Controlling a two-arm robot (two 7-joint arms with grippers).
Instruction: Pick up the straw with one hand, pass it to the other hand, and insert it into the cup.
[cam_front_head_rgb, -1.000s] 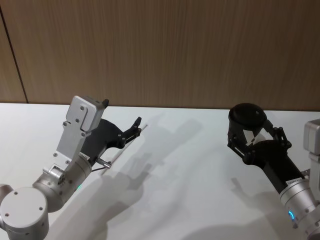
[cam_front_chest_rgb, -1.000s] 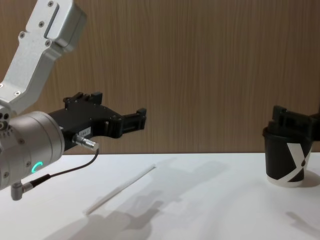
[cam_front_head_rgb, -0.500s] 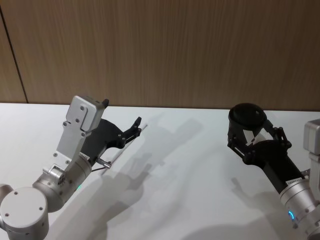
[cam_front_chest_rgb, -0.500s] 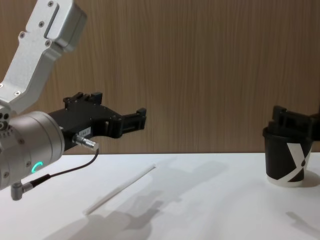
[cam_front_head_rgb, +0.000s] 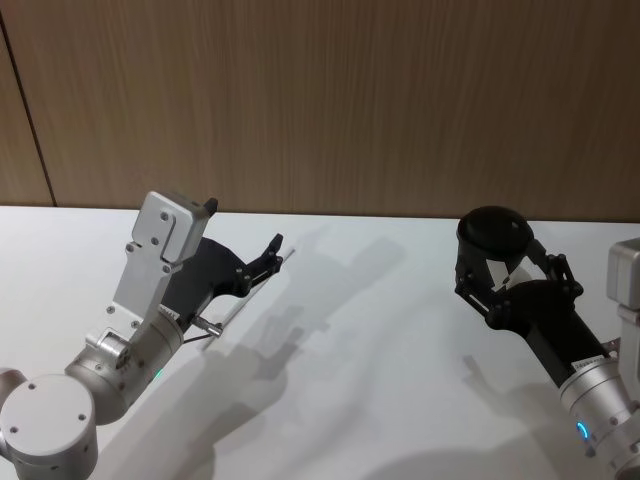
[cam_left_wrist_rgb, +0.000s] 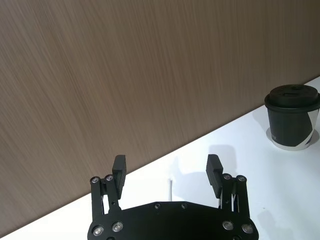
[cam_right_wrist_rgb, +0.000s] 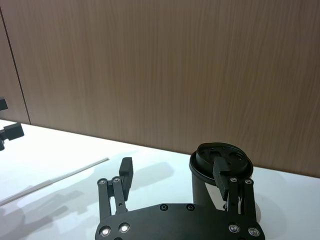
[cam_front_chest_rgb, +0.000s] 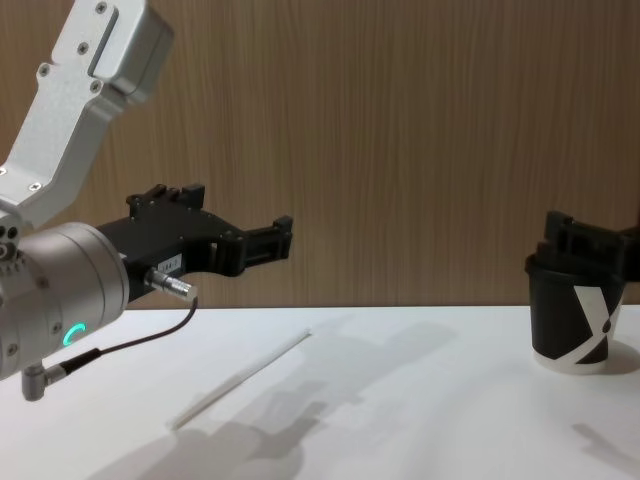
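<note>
The white straw (cam_front_chest_rgb: 240, 378) lies flat on the white table, running diagonally; it also shows as a thin line (cam_right_wrist_rgb: 55, 177) and as just an end (cam_left_wrist_rgb: 171, 187) between the fingers. My left gripper (cam_left_wrist_rgb: 166, 167) hovers above the straw's far end (cam_front_head_rgb: 270, 258), open and holding nothing. The black cup (cam_front_chest_rgb: 575, 322) with its black lid (cam_front_head_rgb: 492, 232) stands upright at the right. My right gripper (cam_right_wrist_rgb: 172, 172) is open right beside the cup (cam_right_wrist_rgb: 202, 182), one finger overlapping the lid, nothing gripped.
A wood-panelled wall (cam_front_head_rgb: 330, 100) rises directly behind the table's far edge. The white tabletop (cam_front_head_rgb: 370, 340) between the two arms is bare. A thin black cable (cam_front_chest_rgb: 120, 348) hangs from the left wrist.
</note>
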